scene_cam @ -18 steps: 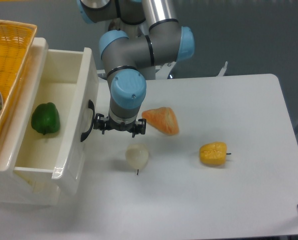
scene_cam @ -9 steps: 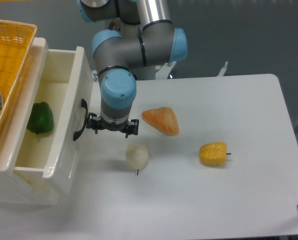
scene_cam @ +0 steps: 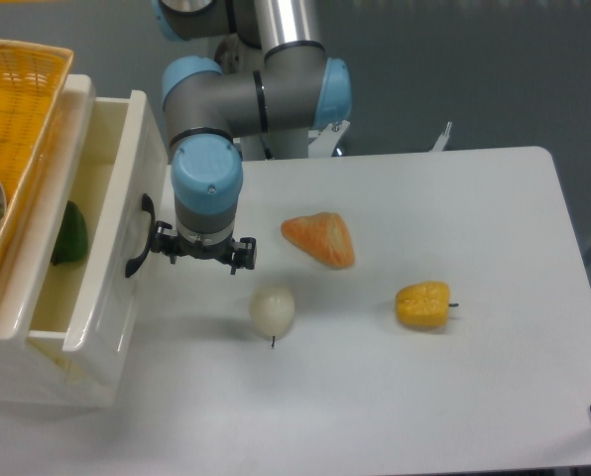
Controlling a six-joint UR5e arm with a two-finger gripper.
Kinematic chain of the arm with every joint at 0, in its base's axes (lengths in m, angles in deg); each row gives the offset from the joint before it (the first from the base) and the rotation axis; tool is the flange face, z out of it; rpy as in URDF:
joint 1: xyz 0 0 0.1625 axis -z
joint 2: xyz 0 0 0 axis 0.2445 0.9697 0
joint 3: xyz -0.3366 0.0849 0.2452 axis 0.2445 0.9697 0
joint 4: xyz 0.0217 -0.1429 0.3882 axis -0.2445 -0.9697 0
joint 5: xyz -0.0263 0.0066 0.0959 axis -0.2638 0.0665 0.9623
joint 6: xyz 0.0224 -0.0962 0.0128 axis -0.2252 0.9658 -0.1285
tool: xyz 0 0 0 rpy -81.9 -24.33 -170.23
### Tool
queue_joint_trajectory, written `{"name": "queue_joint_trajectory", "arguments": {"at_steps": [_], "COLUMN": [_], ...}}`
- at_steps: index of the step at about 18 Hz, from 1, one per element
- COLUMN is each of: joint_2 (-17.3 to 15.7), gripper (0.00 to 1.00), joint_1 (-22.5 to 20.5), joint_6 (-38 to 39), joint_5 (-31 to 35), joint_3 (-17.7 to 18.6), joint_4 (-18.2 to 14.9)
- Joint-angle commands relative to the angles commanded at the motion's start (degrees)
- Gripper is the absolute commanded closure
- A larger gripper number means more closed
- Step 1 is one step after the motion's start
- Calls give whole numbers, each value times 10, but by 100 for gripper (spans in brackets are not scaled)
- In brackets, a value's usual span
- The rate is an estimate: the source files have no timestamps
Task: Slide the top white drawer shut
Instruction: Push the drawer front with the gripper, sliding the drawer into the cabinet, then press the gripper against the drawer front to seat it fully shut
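Observation:
The top white drawer (scene_cam: 109,288) stands partly open at the left, its black curved handle (scene_cam: 137,238) facing right. A green pepper (scene_cam: 69,236) lies inside, half hidden under the cabinet top. My gripper (scene_cam: 201,252) points straight down right beside the drawer front, its left side at the handle. The fingertips show below the blue wrist, and the jaws are wide open. Nothing shows between them.
A yellow wicker basket (scene_cam: 13,109) sits on the cabinet top at the far left. On the white table (scene_cam: 454,397) lie an orange-pink piece of food (scene_cam: 320,238), a white bulb (scene_cam: 273,309) and a yellow pepper (scene_cam: 423,303).
The gripper has moved left, and the drawer front has slid left with it. The drawer is less open, and more of the green pepper is covered.

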Motion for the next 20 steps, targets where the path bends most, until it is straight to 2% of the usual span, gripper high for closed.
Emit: {"name": "queue_joint_trajectory", "arguments": {"at_steps": [20], "joint_2": [0], "gripper": [0], "joint_1": [25], "joint_6": [0], "joint_5": [0], "joint_3": [0], "joint_4": [1]}}
